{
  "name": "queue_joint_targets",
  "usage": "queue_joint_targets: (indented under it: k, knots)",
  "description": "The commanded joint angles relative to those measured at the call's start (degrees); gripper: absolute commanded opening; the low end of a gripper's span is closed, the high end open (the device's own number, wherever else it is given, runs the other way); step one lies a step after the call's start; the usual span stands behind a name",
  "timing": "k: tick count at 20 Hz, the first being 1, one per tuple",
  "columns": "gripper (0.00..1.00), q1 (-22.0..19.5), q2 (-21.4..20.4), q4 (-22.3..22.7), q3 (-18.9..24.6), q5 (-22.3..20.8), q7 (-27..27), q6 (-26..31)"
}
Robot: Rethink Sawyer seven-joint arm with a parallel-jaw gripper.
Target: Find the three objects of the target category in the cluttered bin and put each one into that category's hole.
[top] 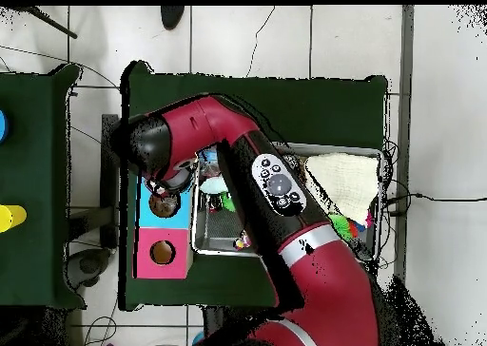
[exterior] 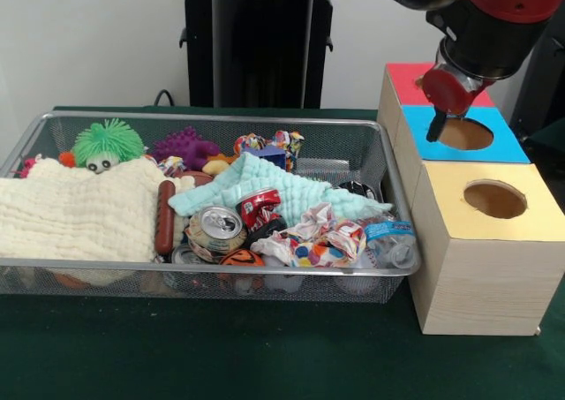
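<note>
Hovering pincer (exterior: 439, 126) over blue-topped hole (exterior: 466, 133)

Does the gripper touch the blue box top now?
Cannot tell. In the front view the gripper overlaps the blue box top beside its hole; no view shows contact or gap.

The arm's red wrist (exterior: 452, 89) hangs over the blue box's hole (exterior: 466, 134); the yellow box's hole (exterior: 495, 199) lies open.

I see the bin (exterior: 35, 139) left of three boxes in a row; a bottle (exterior: 388, 239) lies in its right near corner, the gripper (exterior: 437, 126) above the middle box's hole (exterior: 465, 133).
</note>
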Motion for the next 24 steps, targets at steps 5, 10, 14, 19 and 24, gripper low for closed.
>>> queue_joint_targets:
  k: [5,10,14,19,24]
  knots:
    - [1.0,-1.2,2.69,-4.57,-2.98,-6.96,-13.22,1.34]
    - [1.0,-3.16,3.03,-3.79,-1.65,-6.06,-13.68,-0.95]
    - [1.0,-4.12,4.2,-4.65,-0.87,-5.68,-14.95,-1.91]
    - [1.0,-5.38,5.62,-5.18,0.45,-6.45,-19.36,-2.47]
    - [1.0,-6.33,6.47,-5.22,2.0,-8.63,-26.4,-1.86]
